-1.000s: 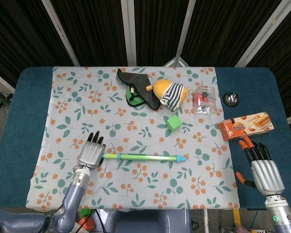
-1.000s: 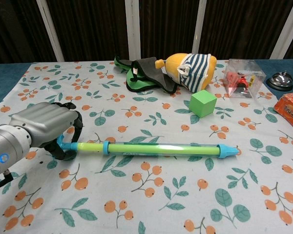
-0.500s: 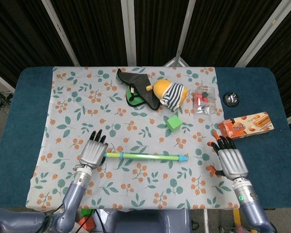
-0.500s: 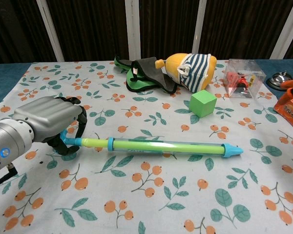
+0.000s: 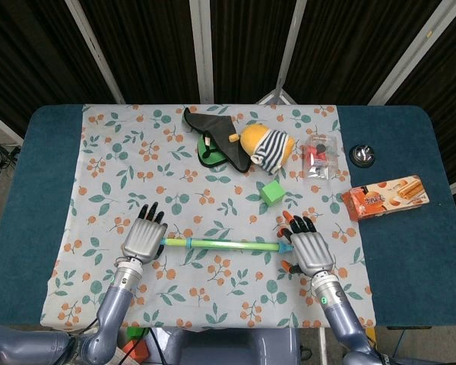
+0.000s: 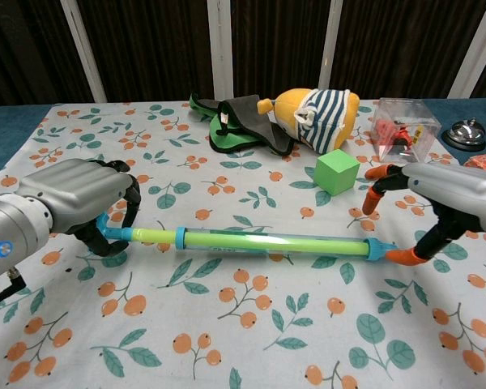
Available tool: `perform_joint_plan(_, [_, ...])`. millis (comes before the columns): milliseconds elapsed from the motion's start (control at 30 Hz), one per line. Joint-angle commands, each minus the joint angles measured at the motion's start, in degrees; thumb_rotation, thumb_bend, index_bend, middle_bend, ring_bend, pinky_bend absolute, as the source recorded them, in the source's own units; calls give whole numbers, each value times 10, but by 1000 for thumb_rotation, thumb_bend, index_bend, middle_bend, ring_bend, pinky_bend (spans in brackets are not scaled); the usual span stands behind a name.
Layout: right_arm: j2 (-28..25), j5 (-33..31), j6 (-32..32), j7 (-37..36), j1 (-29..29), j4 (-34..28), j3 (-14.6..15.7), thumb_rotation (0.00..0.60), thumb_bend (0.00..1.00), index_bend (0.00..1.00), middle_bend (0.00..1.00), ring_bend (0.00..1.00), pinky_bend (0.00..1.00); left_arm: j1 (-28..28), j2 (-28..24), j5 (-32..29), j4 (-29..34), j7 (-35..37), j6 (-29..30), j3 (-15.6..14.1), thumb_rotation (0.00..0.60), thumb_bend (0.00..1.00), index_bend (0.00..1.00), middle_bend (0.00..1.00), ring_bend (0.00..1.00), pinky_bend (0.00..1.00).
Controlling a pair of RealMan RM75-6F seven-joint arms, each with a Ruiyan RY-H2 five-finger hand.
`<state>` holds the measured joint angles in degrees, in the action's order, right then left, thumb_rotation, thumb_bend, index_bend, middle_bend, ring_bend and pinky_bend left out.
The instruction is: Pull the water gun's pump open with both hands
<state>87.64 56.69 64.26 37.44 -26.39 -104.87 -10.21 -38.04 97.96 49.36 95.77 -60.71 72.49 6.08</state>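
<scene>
- The left hand point(image 6: 73, 198), with a smooth grey metal shell and black fingers, curls closed around the blue pump handle at the left end of the water gun point(image 6: 259, 243).
- The right hand point(image 6: 441, 203), grey with orange fingertips point(image 6: 375, 194), sits at the gun's blue right tip with fingers spread; whether it grips the tip cannot be told.
- The gun is a slim, translucent green tube lying left to right on the near part of the table.
- The left hand's shell hides the handle in the head view.
- A floral tablecloth point(image 5: 182, 194) with orange berries covers a blue table point(image 5: 49, 198); farther off lie a green foam cube point(image 6: 337, 172) and a striped plush toy point(image 6: 312, 109).
- Dark curtains hang behind.
</scene>
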Motion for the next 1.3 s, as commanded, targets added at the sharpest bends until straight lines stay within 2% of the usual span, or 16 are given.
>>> perform_joint_plan(33, [25,-23,11,21,-16,17,-4,600,303,355,95,0,0,-1,-3,-2,1,1,0,1,600,528,596,193,0,104])
perform_joint_plan(267, [49,-49,22,32,-27,38,-11,600,304,358,97,0,0,-2,-11,-5,1,6,0,1,600,528,600,193,0,104])
perform_joint_plan(600, [67,-83,29,43,-37,69,0,600,304,367,97,0,0,-4,-18,-7,1,16,-3,-2,600,528,605,193,0,104])
perform_joint_plan(833, [75,-84,33,37,-41,79,4,600,304,444,115,0,0,-6,-19,-8,0,20,-4,-5,600,527,606,192,0,104])
perform_joint_plan(1300, [93,-81,35,23,-50,86,5,600,304,445,115,0,0,-9,-17,-8,-2,28,-3,-6,600,528,608,191,0,104])
